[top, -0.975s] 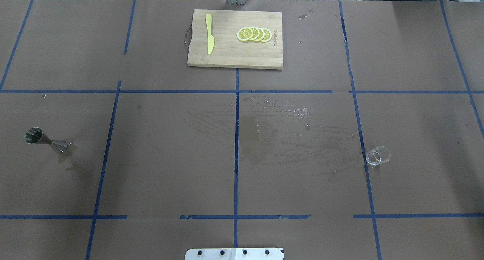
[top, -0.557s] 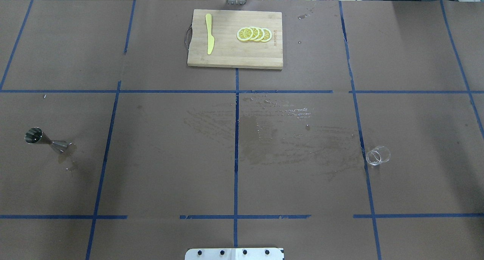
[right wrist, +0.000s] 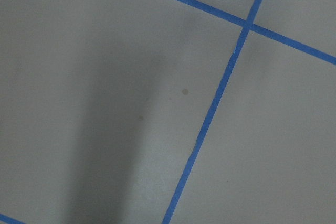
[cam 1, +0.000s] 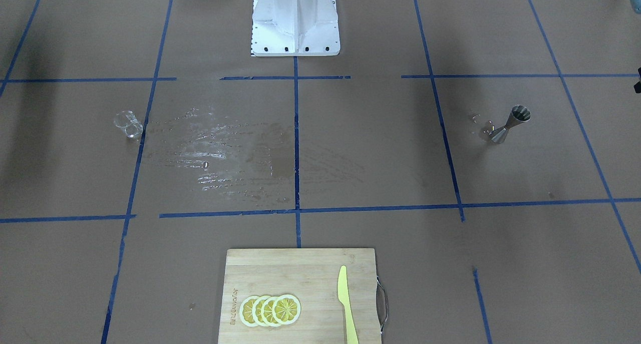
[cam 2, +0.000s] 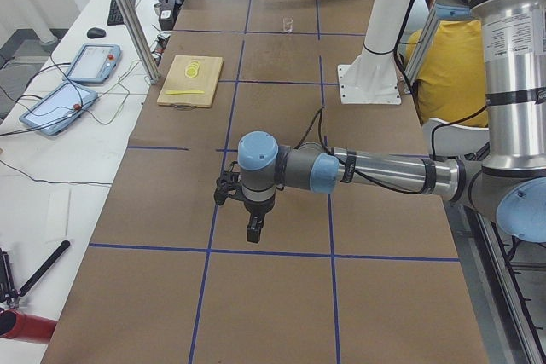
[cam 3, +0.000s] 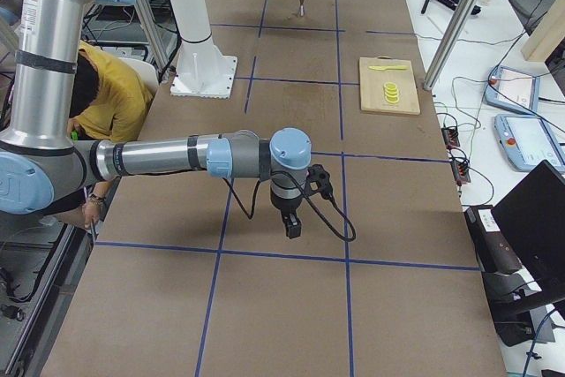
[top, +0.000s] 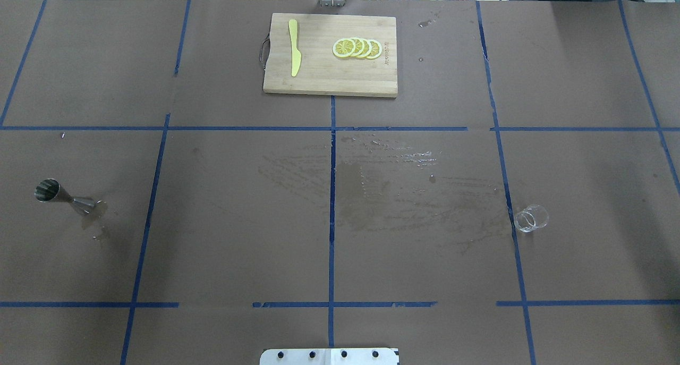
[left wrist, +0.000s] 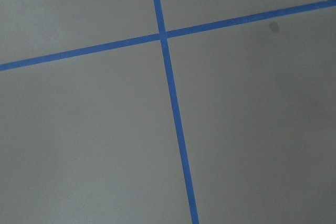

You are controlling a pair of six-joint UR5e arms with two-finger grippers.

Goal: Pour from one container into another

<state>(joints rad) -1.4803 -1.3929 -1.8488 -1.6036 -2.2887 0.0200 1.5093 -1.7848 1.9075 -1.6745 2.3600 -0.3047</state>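
The clear glass tumbler stands upright on the brown table at the right side; it also appears as the tumbler and, far off, the tumbler. The steel jigger stands upright at the far left, with drops around its foot, and shows again as the jigger and the jigger. My left gripper hangs over bare table outside the overhead view. My right gripper hangs likewise at the other end. Each shows only in a side view, so I cannot tell whether it is open or shut.
A wooden cutting board with a yellow knife and lemon slices lies at the far middle. A wet smear covers the table's centre. The robot's base stands at the near edge. A person in a yellow shirt sits behind it.
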